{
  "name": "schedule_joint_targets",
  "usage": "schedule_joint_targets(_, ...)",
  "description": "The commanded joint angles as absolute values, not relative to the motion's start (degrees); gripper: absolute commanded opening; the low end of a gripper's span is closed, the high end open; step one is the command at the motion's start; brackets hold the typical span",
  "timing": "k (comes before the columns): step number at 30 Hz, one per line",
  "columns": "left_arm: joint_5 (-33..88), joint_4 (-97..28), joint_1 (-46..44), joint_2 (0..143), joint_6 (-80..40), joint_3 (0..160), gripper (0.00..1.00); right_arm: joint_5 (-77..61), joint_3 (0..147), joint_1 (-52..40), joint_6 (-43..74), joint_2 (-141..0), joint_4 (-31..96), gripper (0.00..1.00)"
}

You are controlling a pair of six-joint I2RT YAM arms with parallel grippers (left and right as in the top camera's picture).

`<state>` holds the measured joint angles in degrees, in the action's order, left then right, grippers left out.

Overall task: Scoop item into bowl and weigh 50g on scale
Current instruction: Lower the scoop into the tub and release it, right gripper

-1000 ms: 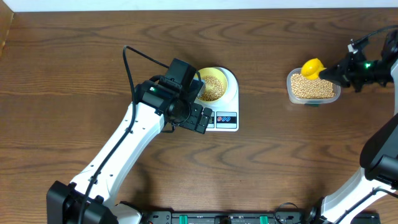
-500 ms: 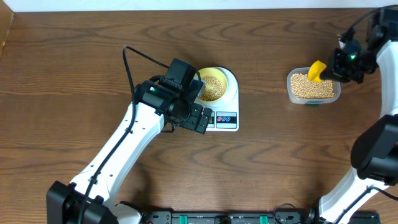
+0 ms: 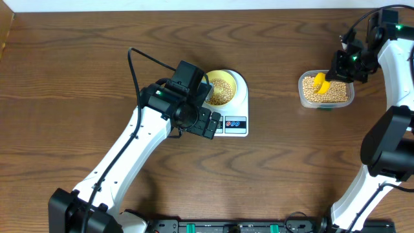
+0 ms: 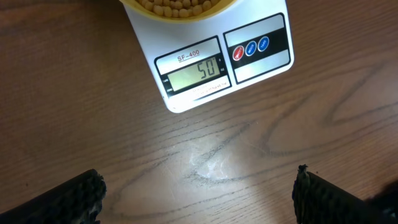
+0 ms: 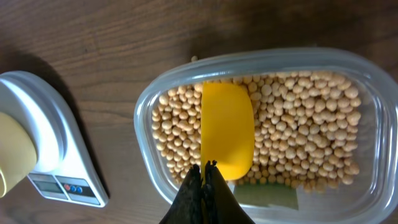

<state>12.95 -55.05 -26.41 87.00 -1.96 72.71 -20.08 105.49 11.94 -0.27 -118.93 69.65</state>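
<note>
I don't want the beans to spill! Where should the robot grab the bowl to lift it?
Probably the bowl rim on its right side, with the open left fingers coming straight down. It sits upright on the scale, filled with beans, so a level lift from above shouldn't tip them.

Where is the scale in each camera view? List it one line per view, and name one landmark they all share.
Overhead: the scale lies near the middle of the picture, slightly above centre.
Left wrist: the scale fills the top centre, display and buttons showing.
Right wrist: the scale is in the lower left corner, cut by the edge.
Shared landmark: the pale yellow bowl on its platform.
</note>
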Motion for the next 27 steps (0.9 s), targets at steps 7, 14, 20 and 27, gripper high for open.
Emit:
schedule_joint_targets(7, 12.19, -54.98, -26.59, 86.91, -2.68, 72.42, 0.98, -19.57, 106.00, 9.65, -3.97, -121.25, 69.06, 0.01)
schedule_joint_targets(14, 12.19, -54.98, -26.59, 86.91, -2.68, 72.42, 0.98, -18.15, 106.02, 9.54, -3.95, -121.25, 64.71, 0.01)
schedule_joint_targets(20, 12.19, -54.98, -26.59, 86.91, -2.68, 72.42, 0.98, -11.60, 106.02, 9.54, -3.97, -121.25, 63.70, 0.19)
schedule_joint_targets(27, 12.19, -54.98, -26.59, 86.91, -2.68, 72.42, 0.98, -5.48, 106.02, 9.78, -3.95, -121.25, 62.08, 0.40)
